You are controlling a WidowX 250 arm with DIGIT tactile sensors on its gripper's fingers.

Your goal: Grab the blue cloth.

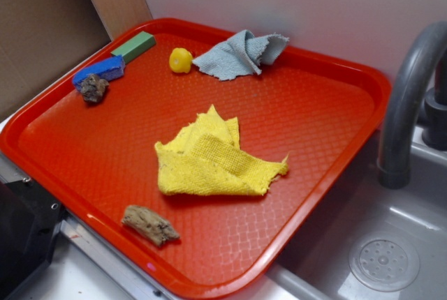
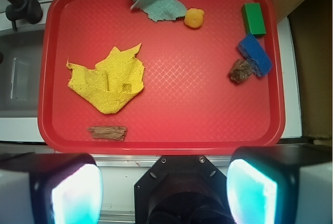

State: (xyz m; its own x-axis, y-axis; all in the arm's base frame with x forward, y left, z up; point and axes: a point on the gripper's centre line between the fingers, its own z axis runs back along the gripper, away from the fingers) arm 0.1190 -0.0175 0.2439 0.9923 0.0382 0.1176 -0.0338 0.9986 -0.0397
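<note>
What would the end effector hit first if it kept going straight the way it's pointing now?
Probably bare floor of the red plastic tray, between the crumpled yellow woven cloth and the brown rock. The open end effector looks down from high up; depth is unclear.

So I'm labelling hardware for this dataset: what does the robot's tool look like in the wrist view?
The tool has two chunky black fingers whose inner pads glow pale cyan-white; the black angular mount with small screws seen between them is not part of it. No cables or markings show.

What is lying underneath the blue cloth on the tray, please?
The red tray and a small yellow ball show around the blue cloth. Its far edge rests on the rim. Anything beneath its crumpled folds is covered and cannot be seen.
</note>
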